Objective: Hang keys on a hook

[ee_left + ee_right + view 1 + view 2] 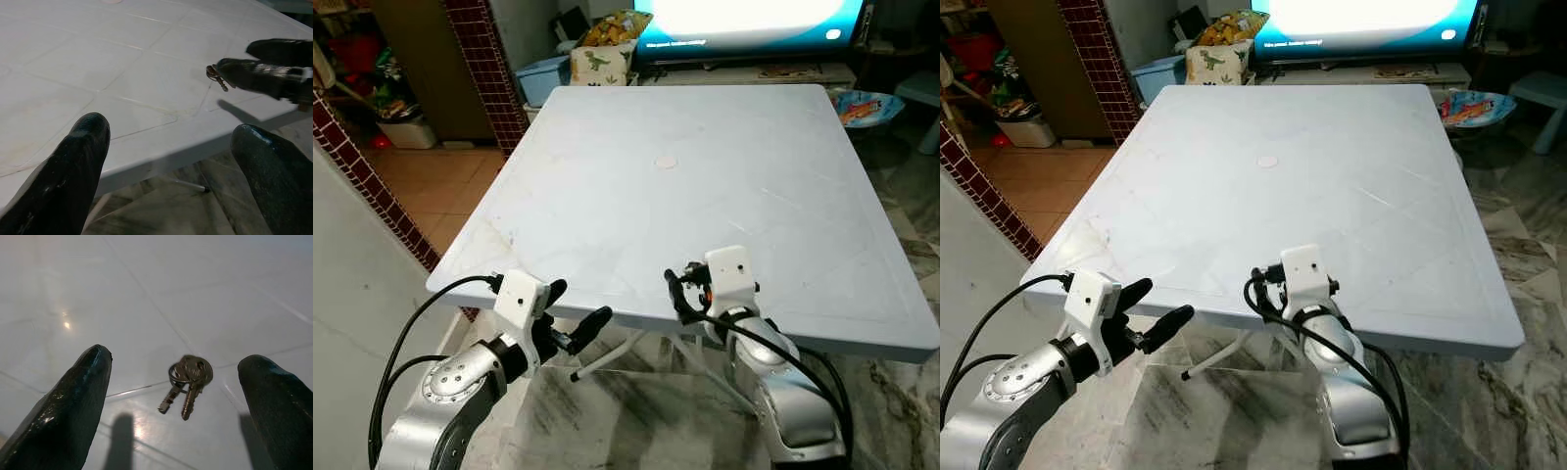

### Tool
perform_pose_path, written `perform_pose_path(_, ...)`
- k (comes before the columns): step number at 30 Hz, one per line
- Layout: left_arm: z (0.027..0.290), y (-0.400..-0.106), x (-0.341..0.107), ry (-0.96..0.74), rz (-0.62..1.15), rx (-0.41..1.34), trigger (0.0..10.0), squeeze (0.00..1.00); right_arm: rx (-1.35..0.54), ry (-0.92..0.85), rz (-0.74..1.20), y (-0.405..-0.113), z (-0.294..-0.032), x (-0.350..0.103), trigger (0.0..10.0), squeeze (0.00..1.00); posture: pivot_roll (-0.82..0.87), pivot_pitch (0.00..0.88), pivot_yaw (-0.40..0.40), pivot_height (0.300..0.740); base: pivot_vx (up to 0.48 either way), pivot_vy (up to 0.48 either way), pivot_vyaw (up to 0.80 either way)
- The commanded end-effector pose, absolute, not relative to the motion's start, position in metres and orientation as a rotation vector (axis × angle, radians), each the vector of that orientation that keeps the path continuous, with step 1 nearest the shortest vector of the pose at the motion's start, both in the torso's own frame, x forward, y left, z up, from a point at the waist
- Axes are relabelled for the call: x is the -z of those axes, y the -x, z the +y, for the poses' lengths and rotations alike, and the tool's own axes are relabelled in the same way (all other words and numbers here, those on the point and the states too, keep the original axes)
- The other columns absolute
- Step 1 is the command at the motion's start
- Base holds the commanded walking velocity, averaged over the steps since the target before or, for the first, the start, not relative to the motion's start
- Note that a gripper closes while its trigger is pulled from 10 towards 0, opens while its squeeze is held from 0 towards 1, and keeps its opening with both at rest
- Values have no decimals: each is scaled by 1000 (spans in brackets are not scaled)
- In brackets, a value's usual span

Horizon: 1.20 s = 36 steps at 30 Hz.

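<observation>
**Keys framed between the right jaws**

The left gripper point(576, 315) is held at the pale plastic desk point(607, 196) edge, jaws spread, empty. The right gripper point(178, 396) is nearer: its jaws are spread to either side of the brass keys point(188, 377), which lie flat on a ring, blades pointing back toward the wrist.

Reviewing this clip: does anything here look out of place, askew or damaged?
Nothing looks damaged or spilled. The keys lie flat on the white table near its front edge, between the open fingers of the right tool. The left tool is open beside that edge. One oddity: no hook is visible.
</observation>
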<state>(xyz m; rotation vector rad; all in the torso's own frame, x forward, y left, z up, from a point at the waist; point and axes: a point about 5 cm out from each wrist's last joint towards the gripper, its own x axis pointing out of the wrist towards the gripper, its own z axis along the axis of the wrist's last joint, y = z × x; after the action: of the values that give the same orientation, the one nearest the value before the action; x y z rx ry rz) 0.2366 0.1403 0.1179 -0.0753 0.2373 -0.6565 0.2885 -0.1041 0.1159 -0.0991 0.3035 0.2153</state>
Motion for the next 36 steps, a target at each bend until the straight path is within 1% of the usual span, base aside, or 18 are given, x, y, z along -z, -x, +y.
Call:
perform_pose_path(1, 141, -236, -116, 69, 253, 658, 10000, 0, -200, 89, 334, -290, -103, -113, 10000, 0, 32, 61, 98, 740, 0, 0, 0)
perform_pose_path(4, 136, -234, -117, 86, 257, 689, 10000, 0, -164, 70, 355, -297, -106, -113, 10000, 0, 33, 62, 96, 740, 0, 0, 0)
perform_pose_path(12, 131, -229, -115, 99, 288, 750, 10000, 0, -173, 31, 412, -295, -103, -104, 10000, 0, 32, 62, 95, 740, 0, 0, 0)
perform_pose_path(16, 129, -226, -113, 110, 312, 782, 10000, 0, -180, 34, 420, -295, -101, -102, 10000, 0, 30, 65, 95, 740, 0, 0, 0)
perform_pose_path(25, 125, -219, -113, 145, 354, 852, 10000, 0, -197, 30, 409, -305, -92, -106, 10000, 0, 35, 62, 92, 740, 0, 0, 0)
perform_pose_path(30, 120, -214, -112, 207, 398, 909, 10000, 0, -204, 34, 408, -309, -89, -104, 10000, 0, 36, 61, 91, 740, 0, 0, 0)
perform_pose_path(34, 119, -213, -112, 205, 401, 920, 10000, 0, -205, 30, 416, -309, -87, -102, 10000, 0, 36, 61, 91, 740, 0, 0, 0)
perform_pose_path(35, 118, -213, -112, 205, 402, 922, 10000, 0, -205, 29, 420, -310, -87, -102, 8353, 0, 33, 61, 91, 740, 0, 0, 0)
perform_pose_path(36, 118, -213, -112, 205, 402, 924, 10000, 0, -206, 19, 421, -310, -85, -102, 0, 0, 33, 61, 91, 740, 0, 0, 0)
